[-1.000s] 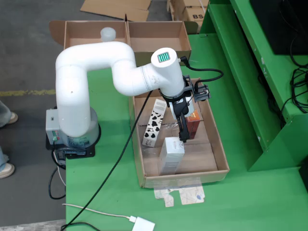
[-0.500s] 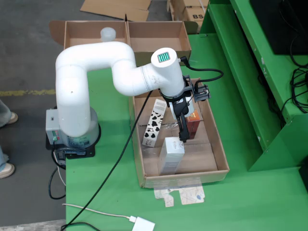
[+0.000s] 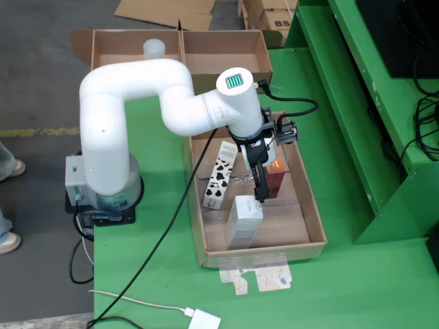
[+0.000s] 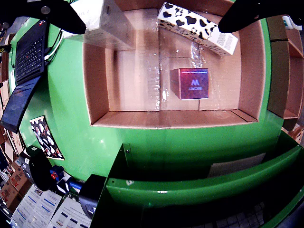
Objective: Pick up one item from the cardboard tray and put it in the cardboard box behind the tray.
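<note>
**Operator:** Inside the cardboard tray, where does the hand stand?

**Technician:** In the fixed view it points down at the far edge of the pale carton, which stands upright near the tray's front wall. Contact cannot be confirmed from that view. In the wrist view the two dark fingers sit wide apart at the upper corners, so the hand is spread and holds nothing. The pale carton shows just beside the left-hand finger in that view.

**Operator:** What surrounds it?

**Technician:** A red box stands upright just beside the hand. A cow-print carton lies along the tray's left side in the fixed view. The cardboard box sits behind the tray at the far edge of the green bench.

**Operator:** How will the pale carton handle?

**Technician:** Judged as light, stiff paperboard with a slightly glossy skin. The walls would likely dent under hard pressure. Take hold across the narrow width, on the two long side faces near mid-length, so it does not swing when lifted. Clear film on the tray floor may be slippery.
</note>
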Controlling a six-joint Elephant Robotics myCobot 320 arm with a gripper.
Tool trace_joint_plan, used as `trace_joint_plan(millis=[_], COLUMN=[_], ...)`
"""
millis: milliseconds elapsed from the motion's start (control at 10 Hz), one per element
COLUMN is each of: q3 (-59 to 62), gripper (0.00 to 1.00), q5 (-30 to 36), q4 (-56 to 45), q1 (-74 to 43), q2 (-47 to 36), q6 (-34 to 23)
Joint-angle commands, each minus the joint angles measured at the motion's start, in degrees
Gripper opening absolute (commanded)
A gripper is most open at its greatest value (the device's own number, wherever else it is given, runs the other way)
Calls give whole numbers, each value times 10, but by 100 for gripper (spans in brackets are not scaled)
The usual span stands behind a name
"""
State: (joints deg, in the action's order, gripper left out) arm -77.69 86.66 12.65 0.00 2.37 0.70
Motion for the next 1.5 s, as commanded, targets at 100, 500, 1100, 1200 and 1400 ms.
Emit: trace_joint_plan(millis=[100, 500, 1100, 1200, 1400], q3=[1, 86, 162, 190, 253], gripper=[100, 100, 100, 100, 100], q5=[-8, 18, 33, 30, 32], q4=[4, -25, -50, -57, -87], q1=[8, -52, -102, -105, -118], q2=[-18, 40, 100, 117, 157], q6=[5, -33, -60, -59, -63])
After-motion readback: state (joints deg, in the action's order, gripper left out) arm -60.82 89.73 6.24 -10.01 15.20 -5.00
